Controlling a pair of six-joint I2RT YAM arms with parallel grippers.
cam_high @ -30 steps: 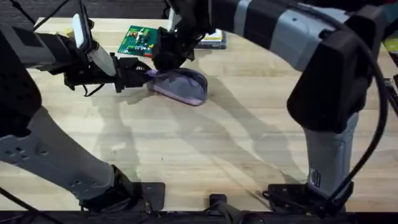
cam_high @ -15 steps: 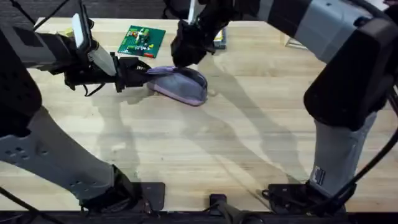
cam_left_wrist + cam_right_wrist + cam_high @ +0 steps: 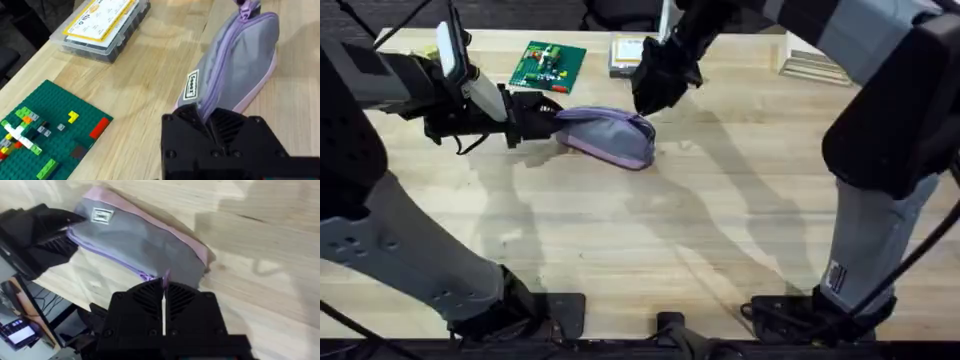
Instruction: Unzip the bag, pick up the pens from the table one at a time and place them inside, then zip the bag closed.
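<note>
At the bag's end farthest from the left arm, pinching the purple zipper pull in the right gripper, jaws pressed narrow with barely a slit between them. Having slid over the last second from the held end, across the middle, to this tip, dragging the pull the whole length. At the opposite end, keeping the left gripper clamped on the fabric as an anchor, tensioning the pouch with its zipper edge raised off the table. Looking from the left wrist at a zipper line lying closed along the top, so probably finishing the closing stroke and nearing the task's end. Beyond the pouch, leaving the green brick plate and clear box alone.
</note>
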